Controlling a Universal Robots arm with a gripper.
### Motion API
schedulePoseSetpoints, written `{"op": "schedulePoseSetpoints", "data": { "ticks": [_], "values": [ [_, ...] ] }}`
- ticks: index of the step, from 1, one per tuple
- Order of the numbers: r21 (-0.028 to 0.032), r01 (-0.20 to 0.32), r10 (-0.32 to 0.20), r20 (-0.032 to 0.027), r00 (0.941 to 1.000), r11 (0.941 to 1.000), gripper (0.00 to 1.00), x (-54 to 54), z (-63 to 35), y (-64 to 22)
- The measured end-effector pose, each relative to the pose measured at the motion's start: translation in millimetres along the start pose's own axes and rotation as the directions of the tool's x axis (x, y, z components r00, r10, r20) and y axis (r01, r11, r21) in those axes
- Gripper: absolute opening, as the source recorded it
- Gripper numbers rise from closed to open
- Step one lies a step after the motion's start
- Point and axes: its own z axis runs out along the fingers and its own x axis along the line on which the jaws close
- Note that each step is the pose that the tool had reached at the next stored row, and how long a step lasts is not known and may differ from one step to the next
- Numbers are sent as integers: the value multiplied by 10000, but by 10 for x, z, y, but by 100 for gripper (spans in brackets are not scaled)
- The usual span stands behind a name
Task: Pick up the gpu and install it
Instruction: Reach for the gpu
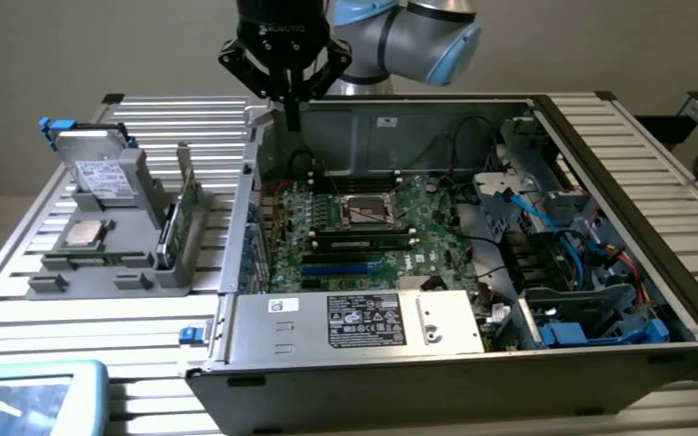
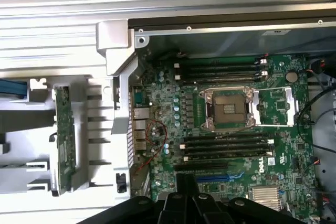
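Note:
The gpu (image 1: 184, 214) stands on edge in a grey holder (image 1: 119, 272) on the slatted table, at the exterior view's left of the open computer case (image 1: 446, 227). In the wrist view the gpu (image 2: 64, 138) appears edge-on as a thin green board in that holder. My gripper (image 1: 290, 114) hangs above the case's back left corner, higher than the gpu and well apart from it, fingers together with nothing between them. Its dark fingers (image 2: 186, 183) hang over the motherboard (image 2: 226, 129) near a blue slot (image 2: 220, 174).
The holder also carries a silver drive with blue clips (image 1: 90, 163) and a square chip (image 1: 83, 233). Inside the case are a socket (image 1: 367, 211), a seated memory stick (image 1: 362, 242), blue cables (image 1: 543, 227) and a power supply (image 1: 349, 320). A tablet-like screen (image 1: 22, 395) lies at the front corner.

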Motion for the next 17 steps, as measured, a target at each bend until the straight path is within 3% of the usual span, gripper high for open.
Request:
{"op": "schedulePoseSetpoints", "data": {
  "ticks": [8, 17],
  "values": [
    [-1, 0, 0, 0, 10000, 10000, 11, 325, -6, -23],
    [-1, 19, -19, -1, 10000, 10000, 11, 561, -10, -39]
  ]
}}
